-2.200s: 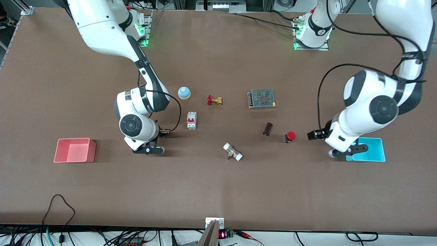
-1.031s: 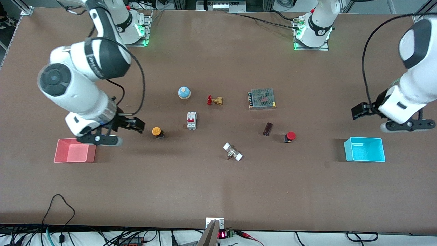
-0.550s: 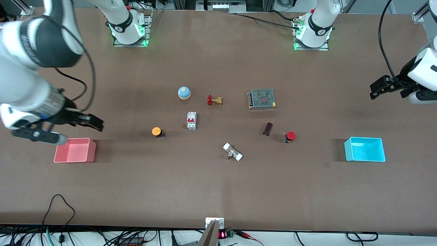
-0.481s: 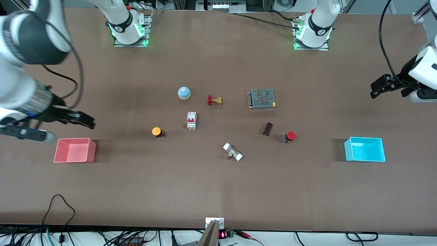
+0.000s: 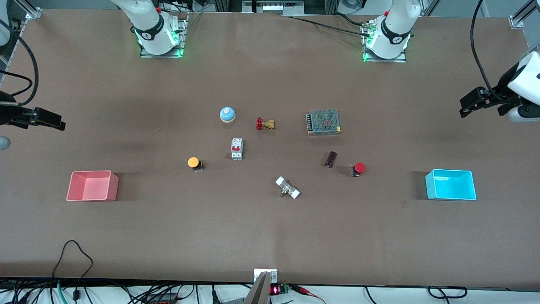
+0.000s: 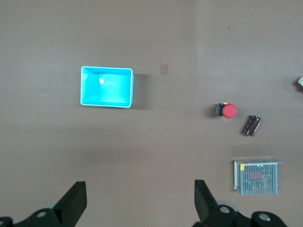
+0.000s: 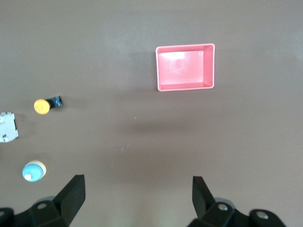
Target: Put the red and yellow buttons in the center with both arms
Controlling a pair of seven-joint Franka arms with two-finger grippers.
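The pink bin (image 5: 92, 185) and cyan bin (image 5: 450, 184) are seen holding nothing; the left gripper (image 6: 137, 203) and right gripper (image 7: 137, 196) are held spread, high over the desk (image 5: 270, 236)

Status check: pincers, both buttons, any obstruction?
Left pincer and right pincer open, high at table ends. Yellow button and red button on table, apart. Nothing blocking.
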